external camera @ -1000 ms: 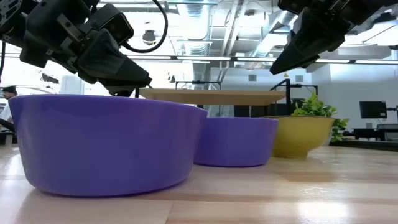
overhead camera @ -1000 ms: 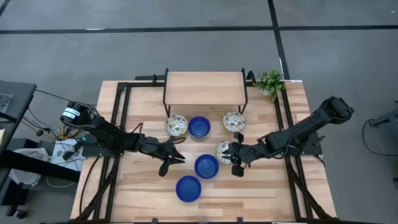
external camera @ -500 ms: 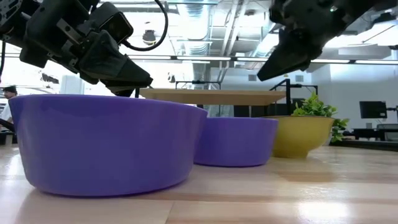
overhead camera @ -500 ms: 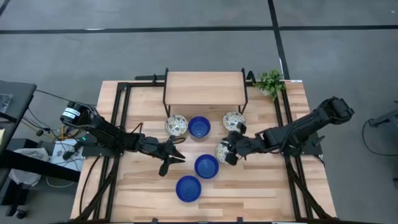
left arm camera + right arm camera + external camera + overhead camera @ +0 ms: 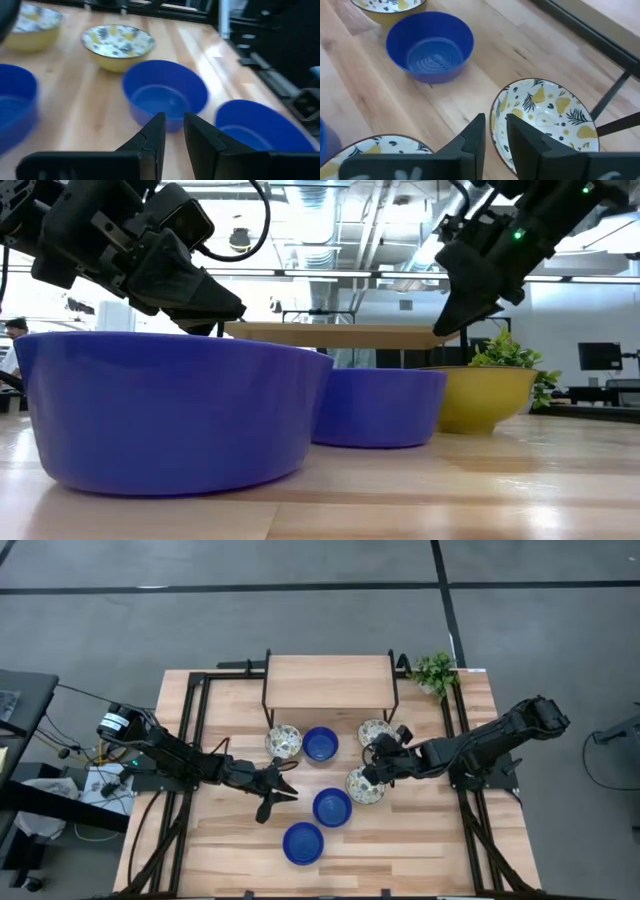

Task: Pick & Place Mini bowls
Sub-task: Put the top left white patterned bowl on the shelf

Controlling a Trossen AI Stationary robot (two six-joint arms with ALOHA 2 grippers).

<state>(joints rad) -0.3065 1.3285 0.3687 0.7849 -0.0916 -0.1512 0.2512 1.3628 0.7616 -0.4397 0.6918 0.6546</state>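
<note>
Six mini bowls stand on their bases on the wooden table. Three are blue (image 5: 321,744) (image 5: 332,807) (image 5: 303,843). Three are patterned with yellow outsides (image 5: 284,742) (image 5: 376,731) (image 5: 362,789). My right gripper (image 5: 371,769) hovers between the two right-hand patterned bowls, slanting down. The far one (image 5: 542,120) lies just ahead of its fingers, and the near one (image 5: 370,152) lies beside them. My right gripper (image 5: 495,131) stands open by a narrow gap, holding nothing. My left gripper (image 5: 291,792) (image 5: 174,131) hangs near level left of the middle blue bowl (image 5: 165,95), also narrowly open and empty.
A low wooden shelf on black legs (image 5: 328,685) stands at the far middle, one leg (image 5: 615,90) close behind the far patterned bowl. A small green plant (image 5: 435,670) sits at the far right corner. Black rails (image 5: 190,740) run along both table sides.
My right gripper has swung toward the table's far edge, from the right side of the near patterned bowl to the gap between the two patterned bowls. It has rolled about its own line and tipped further down. Its finger gap looks unchanged, and no bowl has moved.
</note>
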